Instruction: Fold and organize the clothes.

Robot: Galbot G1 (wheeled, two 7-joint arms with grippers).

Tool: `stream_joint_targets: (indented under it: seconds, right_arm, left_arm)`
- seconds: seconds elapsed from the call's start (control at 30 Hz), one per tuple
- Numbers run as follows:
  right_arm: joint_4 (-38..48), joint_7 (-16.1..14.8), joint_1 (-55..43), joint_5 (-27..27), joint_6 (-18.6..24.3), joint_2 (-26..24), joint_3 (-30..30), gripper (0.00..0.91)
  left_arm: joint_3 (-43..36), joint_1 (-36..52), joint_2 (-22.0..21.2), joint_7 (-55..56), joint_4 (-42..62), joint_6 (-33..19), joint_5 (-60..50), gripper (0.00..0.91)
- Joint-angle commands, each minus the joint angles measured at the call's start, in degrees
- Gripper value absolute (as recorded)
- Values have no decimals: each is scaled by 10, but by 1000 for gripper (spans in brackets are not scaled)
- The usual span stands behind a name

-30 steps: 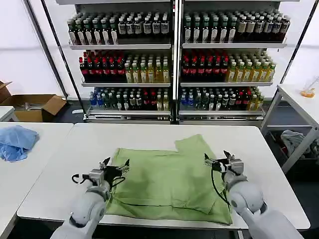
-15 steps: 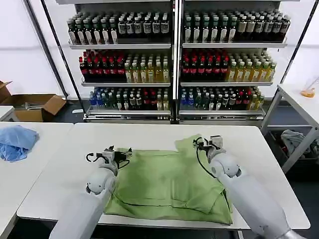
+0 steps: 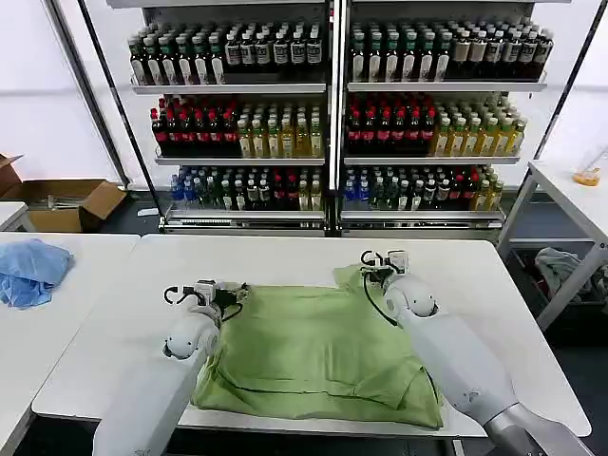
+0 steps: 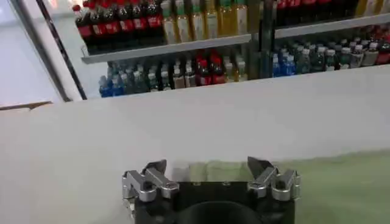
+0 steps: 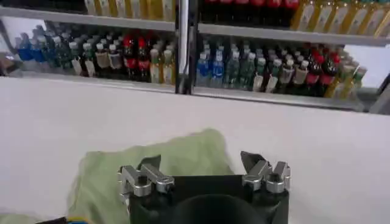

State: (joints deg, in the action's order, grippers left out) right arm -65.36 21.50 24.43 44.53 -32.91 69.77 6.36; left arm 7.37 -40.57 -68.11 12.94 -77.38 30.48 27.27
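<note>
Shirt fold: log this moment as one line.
shirt: flat on table, partly folded | left tool: open, at far left corner | right tool: open, at far right corner | grasp: none yet

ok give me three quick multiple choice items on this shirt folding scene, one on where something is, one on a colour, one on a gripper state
1. Where does the light blue cloth lie?
A. on the side table to the robot's left
B. on the shirt
C. on a shelf

2. What colour is the shirt on the table?
A. red
B. light green
C. white

3. How do the fingers of the left tool and the right tool stand?
A. both shut on the shirt
B. one shut, one open
C. both open

Answers:
1 A, it sits apart on the neighbouring table.
2 B, pale green fabric lies spread out.
3 C, each wrist view shows spread fingers holding nothing.
</note>
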Motion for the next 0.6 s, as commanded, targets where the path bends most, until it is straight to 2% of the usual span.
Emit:
stream_joint_targets:
  seconds: [0.03,0.1,0.17,0.23,0.6]
  right_arm:
    - [65,0,-15,13,-3,20,6,605]
    - [68,0,-15,12,-3,21,5,222]
    - [70,-3,-14,13,-2,23,5,30]
    - [69,-3,-13,13,-3,24,5,0]
    - [13,-16,9,-8,5,14,5,0]
  left_arm:
    - [-6,12,6,-1,14,2,26,121]
    - [-7,10,8,-3,11,2,31,81]
    - [-7,8,10,-6,7,2,35,50]
    - [-7,6,11,-10,4,2,37,40]
    - [4,-14,15,-19,-13,1,73,30]
